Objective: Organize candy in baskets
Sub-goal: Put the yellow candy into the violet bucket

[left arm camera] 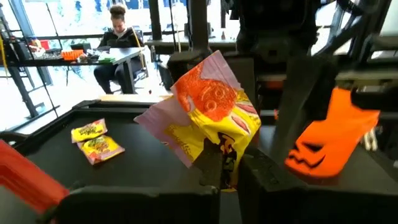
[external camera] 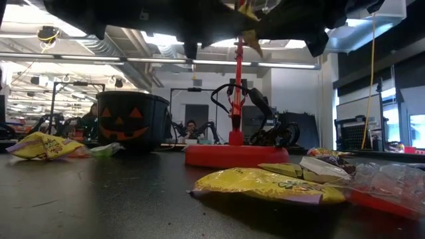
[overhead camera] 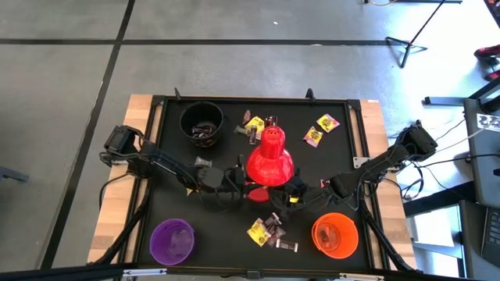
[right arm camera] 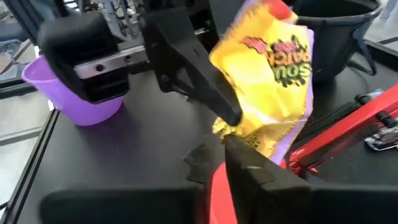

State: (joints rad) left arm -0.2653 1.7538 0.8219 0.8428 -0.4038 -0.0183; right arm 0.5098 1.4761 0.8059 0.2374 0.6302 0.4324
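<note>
both claws pinch one yellow candy packet (left arm camera: 214, 124) beside the red lamp (overhead camera: 270, 160).

Left gripper (left arm camera: 229, 169) pinches a yellow candy packet (left arm camera: 208, 118) near the orange bucket (left arm camera: 333, 138).

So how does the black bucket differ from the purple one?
The black bucket holds dark-wrapped candy; the purple bucket looks empty. The black bucket stands near the table's far edge, the purple bucket near its front edge. Both are round, upright, alike in size.
</note>
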